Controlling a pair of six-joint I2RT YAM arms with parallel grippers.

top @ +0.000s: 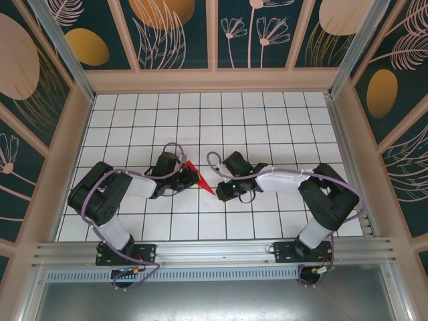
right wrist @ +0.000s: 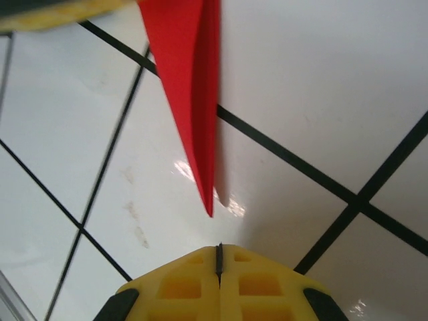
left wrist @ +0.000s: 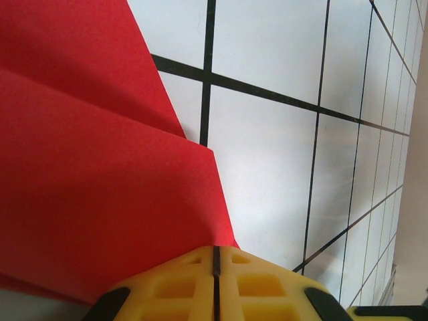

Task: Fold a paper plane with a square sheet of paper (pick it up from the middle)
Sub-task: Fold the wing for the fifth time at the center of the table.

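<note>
We see the paper plane [top: 198, 175] in plain bright red. Table [top: 267, 114] white w/ black grid lines. Walls [top: 180, 33] dark teal w/ gold ovals and pale pink plant outlines. Left gripper [left wrist: 215, 253] yellow and black. Left arm [top: 103, 197] black w/ purple cable.

Bright red folded paper sheet [top: 200, 176], overhead: end toward left gripper [top: 186, 177] hidden under it; fold layers too small to tell.
Left wrist view: paper [left wrist: 87, 167] cut off by top and left edges; lower corner hidden behind yellow fingers [left wrist: 194, 267], which are cut by bottom edge.
Right wrist view: paper's [right wrist: 190, 87] upper end cut by top edge, right margin blurred. Yellow blurred shape [right wrist: 60, 13] left of paper, cut by corner, identity unclear. Right gripper [right wrist: 219, 249], below paper tip, cut by bottom edge.
</note>
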